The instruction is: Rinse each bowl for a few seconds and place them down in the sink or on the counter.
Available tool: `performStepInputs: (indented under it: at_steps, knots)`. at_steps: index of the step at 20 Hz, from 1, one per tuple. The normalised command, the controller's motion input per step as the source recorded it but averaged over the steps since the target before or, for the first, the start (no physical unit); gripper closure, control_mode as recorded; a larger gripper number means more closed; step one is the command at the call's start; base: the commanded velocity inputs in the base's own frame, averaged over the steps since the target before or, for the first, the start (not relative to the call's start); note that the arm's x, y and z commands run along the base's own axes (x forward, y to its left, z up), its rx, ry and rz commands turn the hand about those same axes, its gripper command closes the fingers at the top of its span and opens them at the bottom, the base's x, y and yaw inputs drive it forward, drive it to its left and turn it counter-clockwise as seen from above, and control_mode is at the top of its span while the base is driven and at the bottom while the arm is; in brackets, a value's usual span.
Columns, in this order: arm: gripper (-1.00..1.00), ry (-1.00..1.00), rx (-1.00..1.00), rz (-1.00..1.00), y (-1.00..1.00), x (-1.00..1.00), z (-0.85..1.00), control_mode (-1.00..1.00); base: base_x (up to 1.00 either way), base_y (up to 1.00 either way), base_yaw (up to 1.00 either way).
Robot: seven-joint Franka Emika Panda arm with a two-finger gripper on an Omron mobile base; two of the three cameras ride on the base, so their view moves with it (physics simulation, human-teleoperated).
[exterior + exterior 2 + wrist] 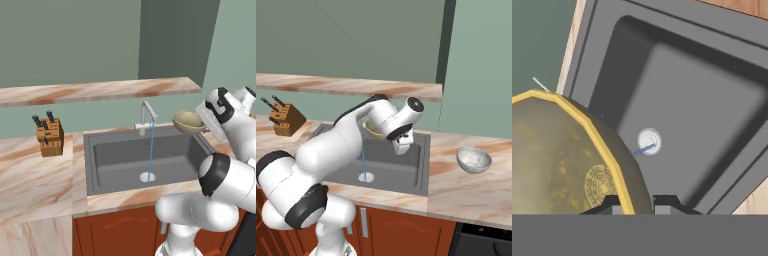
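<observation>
Water runs in a thin blue stream (150, 150) from the silver faucet (146, 117) down to the drain (649, 141) of the dark grey sink (115, 155). My gripper (204, 122) is shut on the rim of the olive-gold bowl (188, 122). It holds that bowl in the air over the sink's right side, to the right of the stream and apart from it. In the hand view the bowl (562, 155) takes up the left, its yellow rim clamped between my gripper's (637, 204) fingers. A pale grey bowl (474, 159) rests on the counter (466, 195) right of the sink.
A wooden knife block (49, 135) stands on the counter left of the sink. A narrow marbled shelf (95, 91) runs along the wall above the faucet. My own arm (346, 145) crosses over the sink's left half in the right base view.
</observation>
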Motion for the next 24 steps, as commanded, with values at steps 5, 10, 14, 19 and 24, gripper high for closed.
performStepInputs:
  at_steps: [5,10,14,19,24]
  knots:
    - [1.0,-0.01,-0.02,0.05,0.89,0.0,0.38,-1.0,0.0,0.0,0.0]
    - [1.0,0.0,-0.09,0.09,0.95,0.0,0.18,-1.0,0.0,0.0,0.0]
    - [1.0,0.0,-0.11,0.11,0.92,0.0,0.14,-1.0,0.0,0.0,0.0]
    - [1.0,0.0,-0.08,0.11,0.91,0.0,0.05,-1.0,0.0,0.0,0.0]
    - [1.0,0.0,-0.01,0.12,0.87,0.0,0.0,-1.0,0.0,0.0,0.0]
